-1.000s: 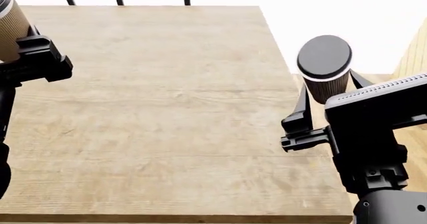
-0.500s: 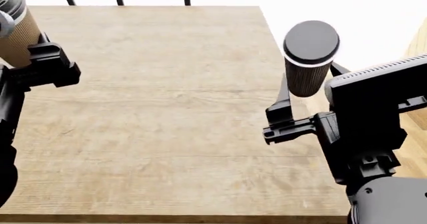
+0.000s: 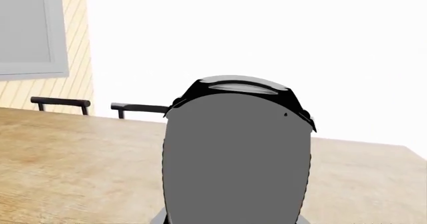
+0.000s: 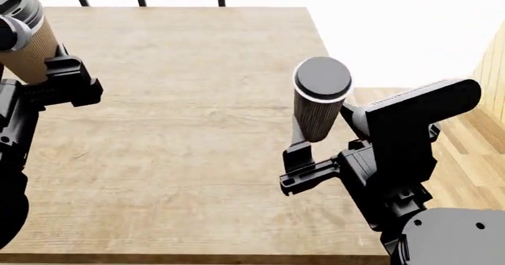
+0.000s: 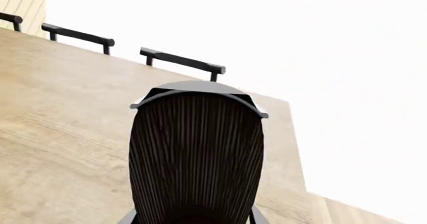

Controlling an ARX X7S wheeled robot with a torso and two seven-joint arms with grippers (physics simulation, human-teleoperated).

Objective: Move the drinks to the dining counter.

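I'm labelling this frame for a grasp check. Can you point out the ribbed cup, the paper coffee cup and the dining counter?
ribbed cup (image 4: 317, 118), head view, on its ribbed side wall.
paper coffee cup (image 4: 32, 53), head view, on its tan side.
dining counter (image 4: 189, 99), head view, on bare wood planks of its top.

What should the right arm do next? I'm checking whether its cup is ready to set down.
Probably lower it straight down. The right gripper holds the ribbed cup upright, well inside the counter edge but apparently above the wood, and the planks near it look bare. The left gripper holds the paper cup.
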